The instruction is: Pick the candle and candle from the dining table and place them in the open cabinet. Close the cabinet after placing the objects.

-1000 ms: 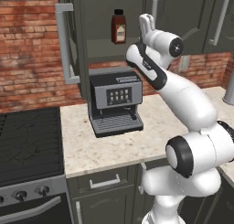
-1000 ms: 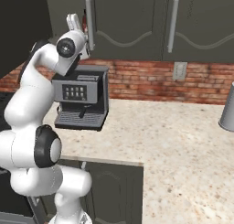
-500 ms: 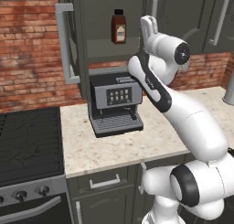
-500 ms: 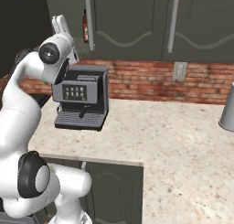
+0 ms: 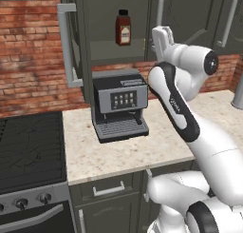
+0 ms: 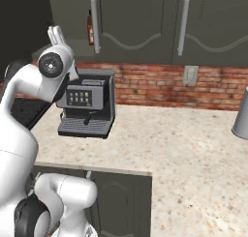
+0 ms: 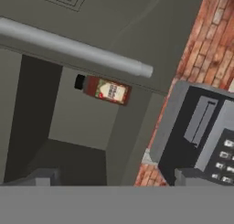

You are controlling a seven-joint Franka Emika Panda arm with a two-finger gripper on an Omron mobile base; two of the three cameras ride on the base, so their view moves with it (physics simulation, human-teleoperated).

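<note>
The arm rose from the lower right of the left base view, bent sharply at the elbow, with the gripper (image 5: pixel 161 37) lifted in the upper centre of that frame, in front of the cabinet (image 5: pixel 102 32). In the hand view the two finger tips (image 7: pixel 43 177) stood wide apart at the bottom edge with nothing between them, so the gripper was spread and empty. The cabinet's shelf held a dark red sauce bottle (image 5: pixel 123 28), upright near the top centre of the left base view. Its open door (image 5: pixel 71 42) swung out toward the left of the frame. Below the cabinet, a black coffee machine (image 5: pixel 118 103) sat on the speckled table (image 5: pixel 118 153), centre frame. A stove (image 5: pixel 28 151) filled the lower left. Neither candle could be made out.
</note>
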